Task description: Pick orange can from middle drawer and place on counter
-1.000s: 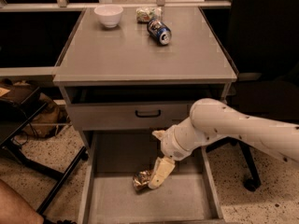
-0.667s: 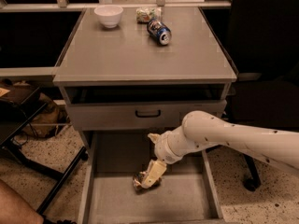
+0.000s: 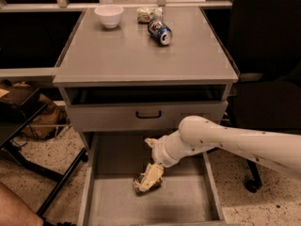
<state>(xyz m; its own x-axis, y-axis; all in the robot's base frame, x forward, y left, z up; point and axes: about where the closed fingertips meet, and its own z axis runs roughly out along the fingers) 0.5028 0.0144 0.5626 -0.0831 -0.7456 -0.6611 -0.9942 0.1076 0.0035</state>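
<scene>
One gripper (image 3: 148, 179) low in middle drawer (image 3: 188, 204), against orange can (image 3: 139, 185); grip state: cannot tell. Blue can (image 3: 160, 32) lying on counter (image 3: 141, 60).

A thick, smooth white tubular arm (image 3: 235, 140), dotted with small dark specks, narrows to a ringed wrist; its pale cream end effector (image 3: 149, 177) sits lower centre of frame.

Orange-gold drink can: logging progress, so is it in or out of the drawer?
In: orange-gold can, gripper at it, rests on the floor of the wide grey drawer.
</scene>
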